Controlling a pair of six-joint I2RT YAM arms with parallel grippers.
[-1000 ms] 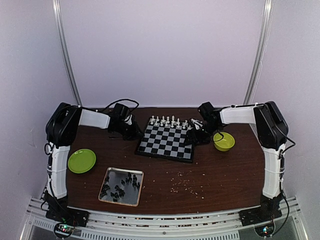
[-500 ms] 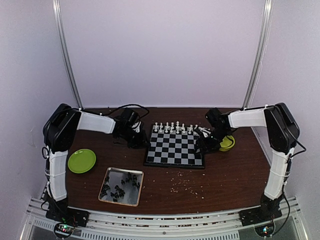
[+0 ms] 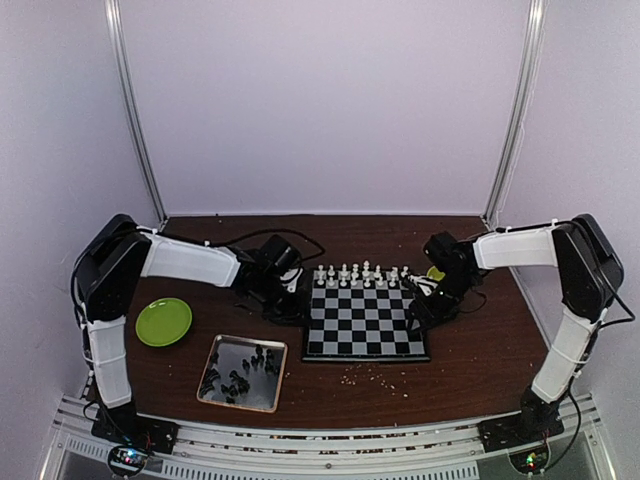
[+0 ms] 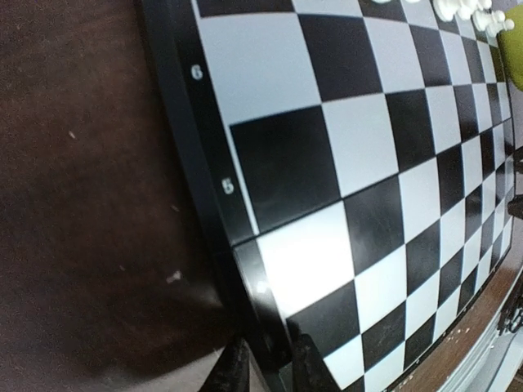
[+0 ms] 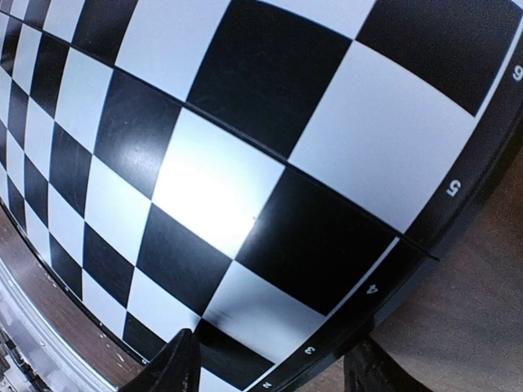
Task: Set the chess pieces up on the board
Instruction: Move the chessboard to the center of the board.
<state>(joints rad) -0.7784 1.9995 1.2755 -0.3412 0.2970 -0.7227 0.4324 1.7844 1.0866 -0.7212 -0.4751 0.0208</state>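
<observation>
The left pincer (image 4: 274, 369) is pinching the left rim of the board (image 3: 365, 322), the right pincer (image 5: 270, 369) is straddling its right rim wide open, likely squaring it mid-worktop; white pieces (image 3: 360, 274) are lining its far edge.

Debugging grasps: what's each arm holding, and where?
Left jaws pinch the board by its left rim. Right jaws straddle its right rim, open, not clamped.

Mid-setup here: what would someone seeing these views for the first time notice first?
The chessboard in mid-table, with white chess pieces lined along its far edge, and a hand at each side: the left hand pinches the left rim, the right hand straddles the right rim. Next, the black chess pieces lying in the metal tray near-left.
</observation>
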